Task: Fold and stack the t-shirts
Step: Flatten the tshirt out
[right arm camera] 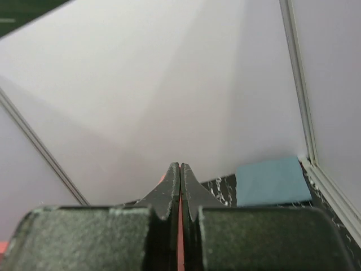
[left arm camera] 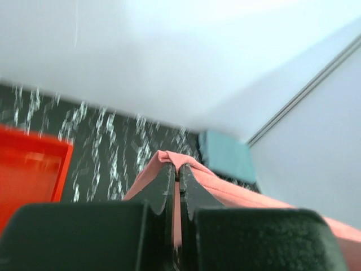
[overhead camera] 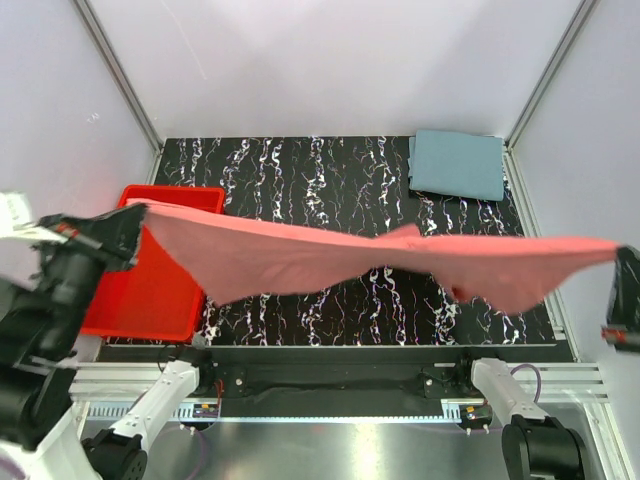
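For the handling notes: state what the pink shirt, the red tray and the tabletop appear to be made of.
The pink shirt: thin soft cloth, matte; it sags and ripples while hanging stretched. The red tray: probably rigid plastic, smooth, with a moulded rim. The tabletop: black with white veining, marble-look; stone or printed laminate, cannot tell.

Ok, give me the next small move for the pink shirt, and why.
Probably lower both arms together, laying the salmon-pink t-shirt flat on the table. Left gripper and right gripper are shut on its opposite ends, and it hangs stretched in the air; the grey-blue t-shirt lies folded far right.
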